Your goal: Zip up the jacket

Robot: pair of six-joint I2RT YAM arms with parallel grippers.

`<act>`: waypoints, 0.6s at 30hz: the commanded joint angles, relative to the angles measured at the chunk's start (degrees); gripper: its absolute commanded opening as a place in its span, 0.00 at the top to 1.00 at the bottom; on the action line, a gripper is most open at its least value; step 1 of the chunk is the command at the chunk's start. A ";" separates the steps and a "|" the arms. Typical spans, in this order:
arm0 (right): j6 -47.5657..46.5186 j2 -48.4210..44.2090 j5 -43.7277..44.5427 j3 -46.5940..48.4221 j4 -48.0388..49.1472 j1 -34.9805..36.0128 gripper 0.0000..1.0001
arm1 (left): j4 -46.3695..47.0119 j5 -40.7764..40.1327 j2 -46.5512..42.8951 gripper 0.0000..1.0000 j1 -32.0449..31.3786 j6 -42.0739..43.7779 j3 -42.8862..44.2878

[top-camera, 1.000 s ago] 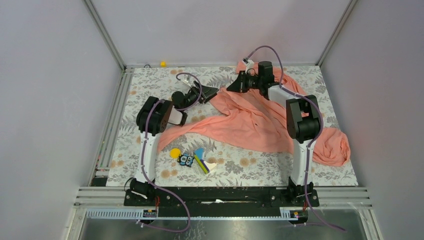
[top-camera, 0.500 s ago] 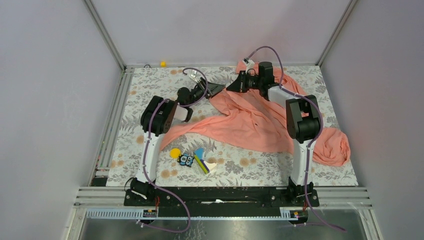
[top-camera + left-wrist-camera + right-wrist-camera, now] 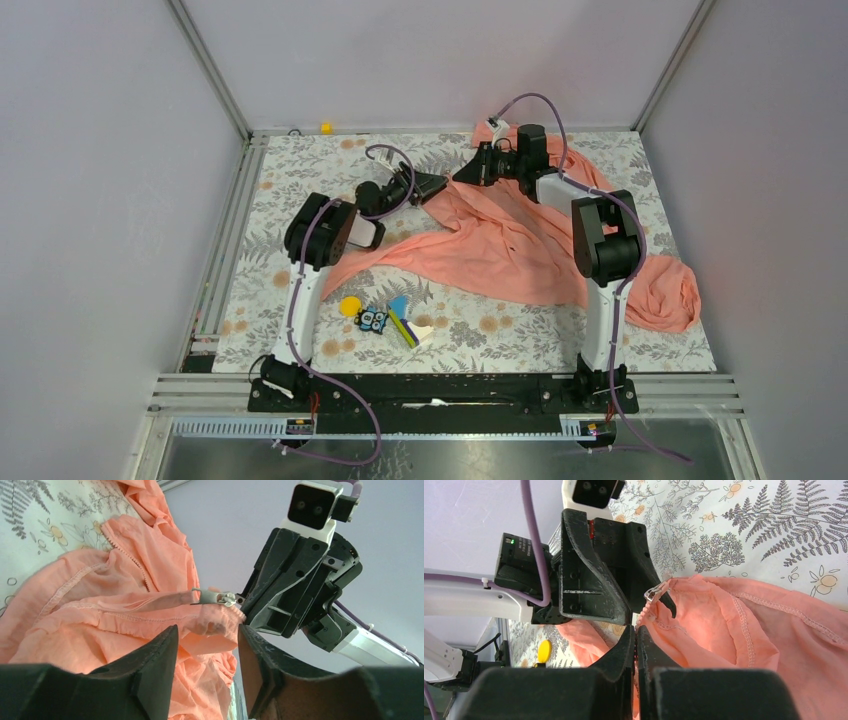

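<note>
— Floral-print surface [image 3: 300, 170], grey walls all round. Where's the jacket [image 3: 500, 245]?
— Sprawled from the upper centre of the overhead frame down to the lower right, unzipped and rumpled. That diagonal is its long axis. The zipper end points to the upper centre, where both claws meet. The other end lies bunched at the right edge.
— And the claws?
— The right claw [image 3: 636, 632] is clenched on the jacket's edge by the zipper teeth. The left claw [image 3: 206, 632] has its jaws partway apart with the hem between them, just under the zipper pull [image 3: 215, 597]. I can't tell whether it bites.
— What could go wrong?
— I'd judge it may pinch loose cloth instead of the pull, or the thin fabric could jam the slider. The claws sit nearly touching, so they could knock each other.
</note>
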 commanded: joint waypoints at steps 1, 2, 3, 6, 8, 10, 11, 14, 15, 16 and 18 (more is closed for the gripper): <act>0.44 -4.24 -1.53 -0.08 3.00 0.15 1.00 | 5.96 -0.06 1.21 0.50 0.15 -1.70 2.42; 0.46 -4.28 -1.55 -0.22 3.16 0.15 1.00 | 6.01 -0.10 1.40 0.50 0.11 -1.89 2.75; 0.44 -4.32 -1.55 -0.29 3.21 0.15 1.00 | 6.12 -0.09 1.62 0.51 0.18 -2.15 3.11; 0.54 -4.37 -1.55 -0.36 3.34 0.16 1.00 | 6.78 -0.19 1.96 0.53 0.12 -2.67 4.22; 0.55 -4.28 -1.56 -0.43 3.39 0.15 1.00 | 6.97 0.00 2.10 0.54 -0.02 -2.65 4.82; 0.57 -4.20 -1.51 -0.35 3.43 0.14 1.00 | 7.61 0.04 2.19 0.55 -0.17 -2.86 5.02; 0.61 -4.20 -1.55 -0.29 3.40 0.15 1.00 | 7.99 0.12 2.29 0.57 -0.24 -3.04 5.15; 0.64 -4.09 -1.34 -0.33 3.32 0.15 1.00 | 8.70 0.07 2.50 0.69 -0.20 -3.38 5.10; 0.62 -4.15 -1.19 -0.41 3.38 0.15 1.00 | 8.71 0.03 2.42 0.73 -0.24 -3.31 4.98; 0.66 -4.24 -0.89 -0.40 3.31 0.16 1.00 | 8.68 0.10 2.34 0.77 -0.29 -3.22 4.93; 0.53 -4.56 0.06 -0.45 2.91 0.15 1.00 | 8.78 -0.01 1.96 0.91 -0.28 -2.84 4.35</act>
